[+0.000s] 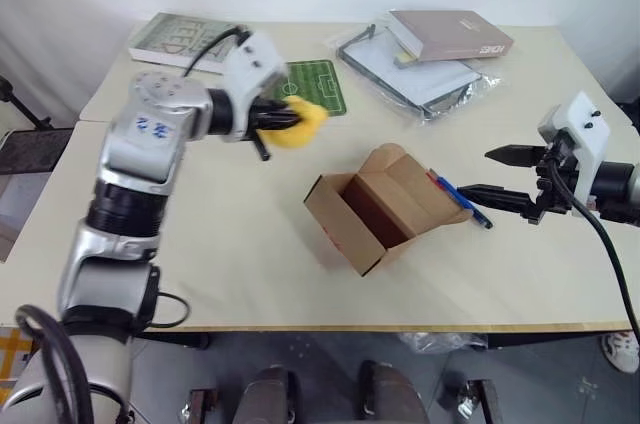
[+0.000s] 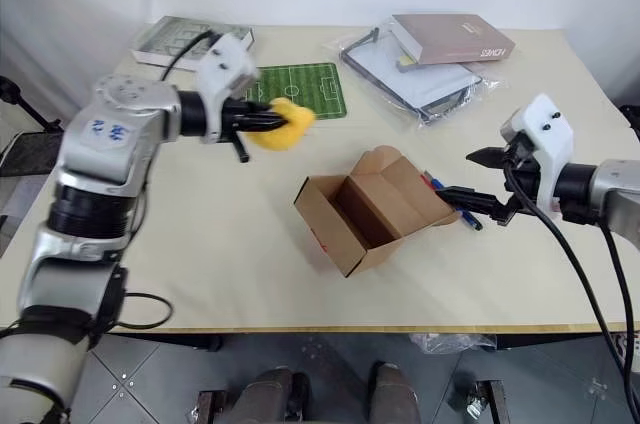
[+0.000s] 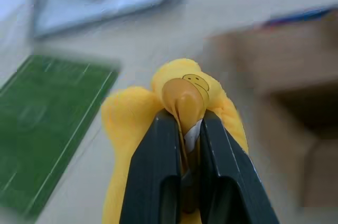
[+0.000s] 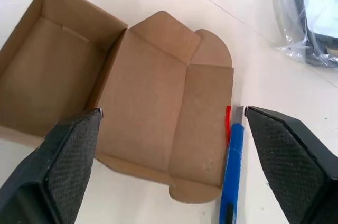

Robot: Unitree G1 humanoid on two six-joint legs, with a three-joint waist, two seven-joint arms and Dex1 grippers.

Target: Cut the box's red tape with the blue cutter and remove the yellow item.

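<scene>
The box (image 1: 365, 209) stands open on the table, empty, its lid flap folded out to the right. A sliver of the red tape (image 4: 228, 123) clings to the lid's edge. The blue cutter (image 1: 462, 202) lies flat on the table right beside that flap. My left gripper (image 1: 290, 119) is shut on the yellow item (image 3: 132, 123), a soft yellow piece with a small smiley face, and holds it in the air to the left of and beyond the box. My right gripper (image 1: 478, 172) hovers open just right of the box, over the lid and the cutter (image 4: 232, 166), holding nothing.
A green football-pitch mat (image 1: 315, 84) lies under and behind the left gripper. A grey-green book (image 1: 180, 39) sits at the far left. At the far right, a mauve book (image 1: 450, 34) rests on a clear plastic bag (image 1: 420, 79).
</scene>
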